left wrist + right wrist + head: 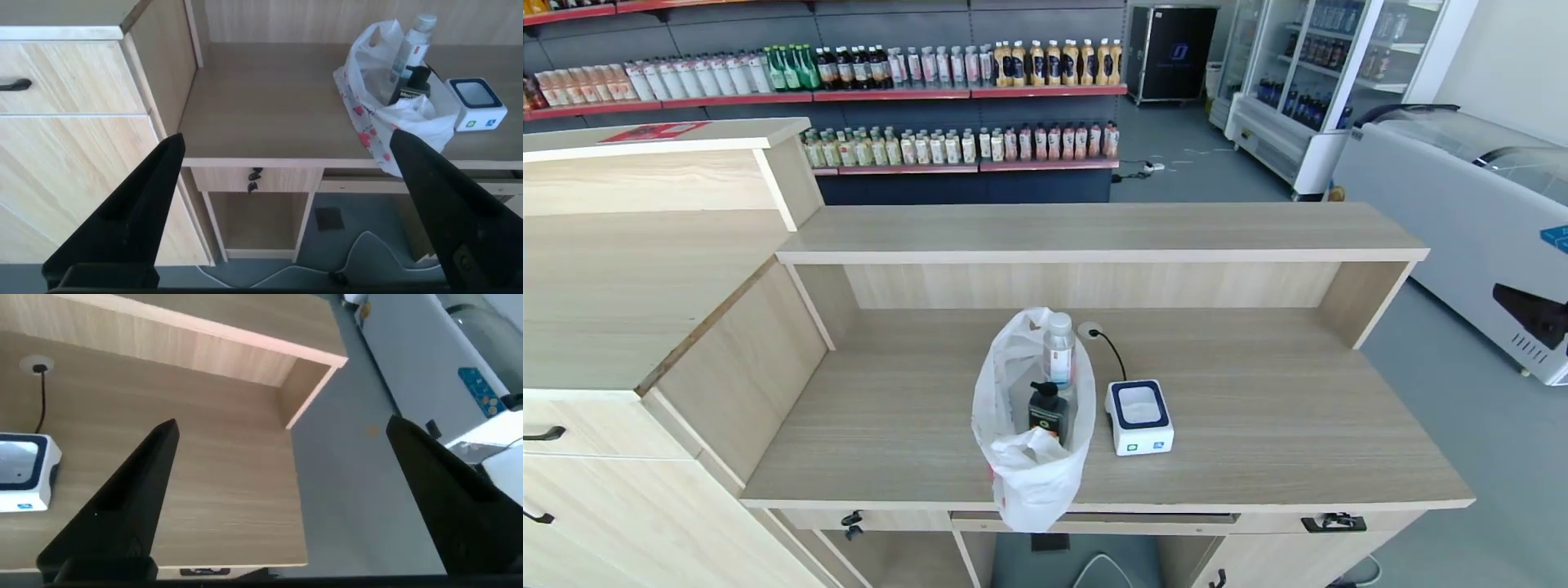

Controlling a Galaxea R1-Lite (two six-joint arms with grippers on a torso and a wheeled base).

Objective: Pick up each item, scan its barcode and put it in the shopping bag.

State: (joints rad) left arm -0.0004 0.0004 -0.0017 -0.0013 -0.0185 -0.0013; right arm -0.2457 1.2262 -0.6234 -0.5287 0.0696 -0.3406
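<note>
Well, the white shopping bag (pixel 1031 457) stands open on the wooden counter (pixel 1298 441), close to the front edge, and a bit of it hangs over that edge. Two things are inside it. One is a clear bottle (pixel 1059 349) with a white cap, standing up at the back of the bag. The other is a dark pump bottle (pixel 1046 411), standing up just in front of the clear one. Just beside the bag, on the robot's right, sits the little white scanner (pixel 1140 416) with a dark blue frame round its window. A black cable (pixel 1112 353) runs from behind it to a round hole in the counter. The left gripper (pixel 286 143) is spread wide with nothing in it. It hangs out in front of the counter, off to the left of the bag and well apart from it. The right gripper (pixel 282 429) is spread wide too and holds nothing. It hangs over the right part of the counter, well apart from the scanner. Far behind are shelves (pixel 964 91) full of drink bottles
</note>
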